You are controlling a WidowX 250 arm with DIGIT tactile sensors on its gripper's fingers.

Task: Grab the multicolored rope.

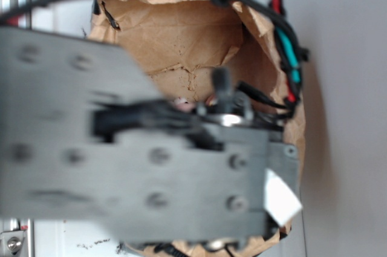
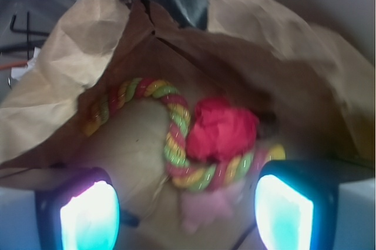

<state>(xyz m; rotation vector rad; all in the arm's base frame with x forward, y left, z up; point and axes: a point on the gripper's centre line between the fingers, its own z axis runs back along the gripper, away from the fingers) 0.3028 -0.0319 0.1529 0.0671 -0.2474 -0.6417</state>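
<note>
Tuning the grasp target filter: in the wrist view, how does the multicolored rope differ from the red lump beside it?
Colour: the multicolored rope has twisted red, yellow and green strands; the red lump is plain red.
Shape: the rope is long and curved, bending around the lump's left and lower sides; the lump is compact, rounded and wrinkly.
Extent: the rope spans far more of the bag than the lump.
Shared: both lie inside the brown paper bag.

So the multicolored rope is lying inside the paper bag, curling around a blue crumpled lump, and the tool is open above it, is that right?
Nearly. The wrist view shows the lump is red, not blue. The rest holds: the multicolored rope lies inside the paper bag, curling around that lump, and the tool is open above it, holding nothing.
</note>
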